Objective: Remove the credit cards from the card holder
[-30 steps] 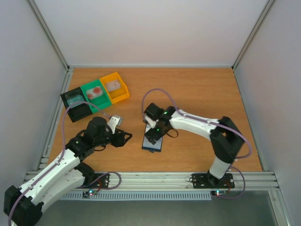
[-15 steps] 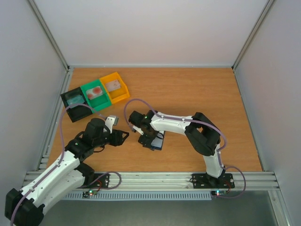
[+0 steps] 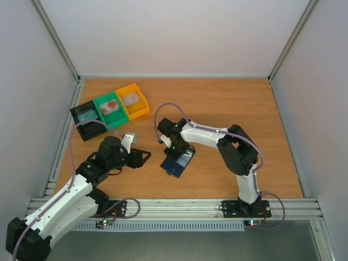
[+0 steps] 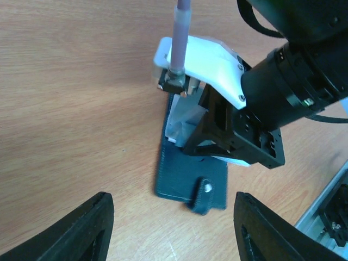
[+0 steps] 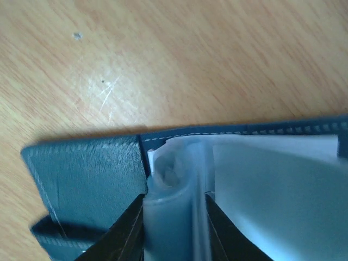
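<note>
The wallet (image 3: 176,166) lies tilted on the table (image 3: 244,109), just below the middle of the overhead frame. The right claw (image 3: 175,149) is clamped on a pale sheet (image 5: 171,212) at the wallet's inner pocket; it looks like lining, not card. The left claw (image 3: 143,157) hovers just left of the wallet, fingers apart and empty. Cards (image 3: 110,105) lie in the bins (image 3: 140,113) at upper left.

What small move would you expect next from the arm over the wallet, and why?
Probably a gentle pull. The right pincer is pinched on the clear plastic sleeve of the open card holder, so drawing back should tug the holder along. The left pincer hangs open nearby, holding nothing.
</note>
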